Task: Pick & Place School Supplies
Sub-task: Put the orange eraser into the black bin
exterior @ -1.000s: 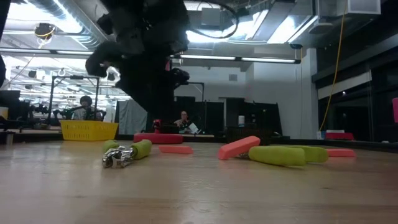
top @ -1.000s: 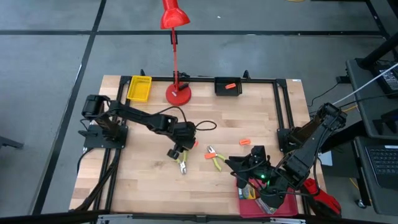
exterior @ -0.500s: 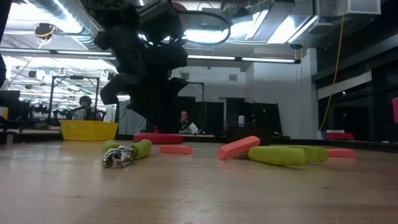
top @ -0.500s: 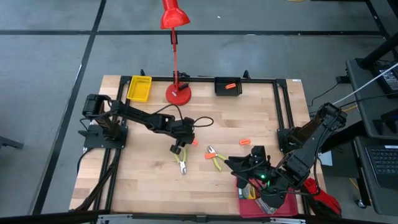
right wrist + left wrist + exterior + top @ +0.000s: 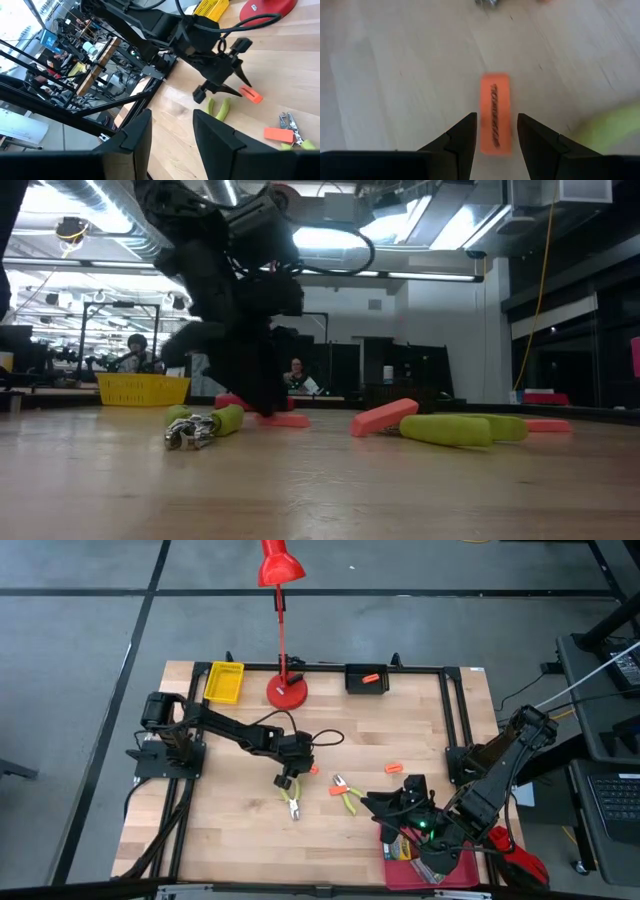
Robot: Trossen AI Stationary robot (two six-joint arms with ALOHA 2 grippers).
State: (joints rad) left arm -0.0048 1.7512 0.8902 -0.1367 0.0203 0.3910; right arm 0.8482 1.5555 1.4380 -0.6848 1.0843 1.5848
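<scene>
A small orange piece (image 5: 495, 100) lies flat on the wooden table, and my left gripper (image 5: 496, 116) stands open over it, one finger on either side, not touching it. In the high view this gripper (image 5: 299, 773) is near the table's middle, beside that piece (image 5: 312, 769). A scissor-like tool with yellow-green handles (image 5: 294, 805) lies just nearer, and a second tool (image 5: 347, 797) lies to its right. Another orange piece (image 5: 392, 768) rests farther right. My right gripper (image 5: 172, 131) hangs open with nothing between its fingers, above the red tray (image 5: 400, 854) with printed packs.
A red desk lamp stands on its base (image 5: 287, 692) at the far edge, between a yellow tray (image 5: 224, 682) and a black tray (image 5: 367, 678) holding an orange piece. A black frame (image 5: 455, 710) runs along the table's far and right sides. People sit in the room behind (image 5: 295, 375).
My left gripper has come down toward the table and tipped more steeply downward, ending low over the orange piece. Its fingers have stayed open. Nothing on the table has moved.
</scene>
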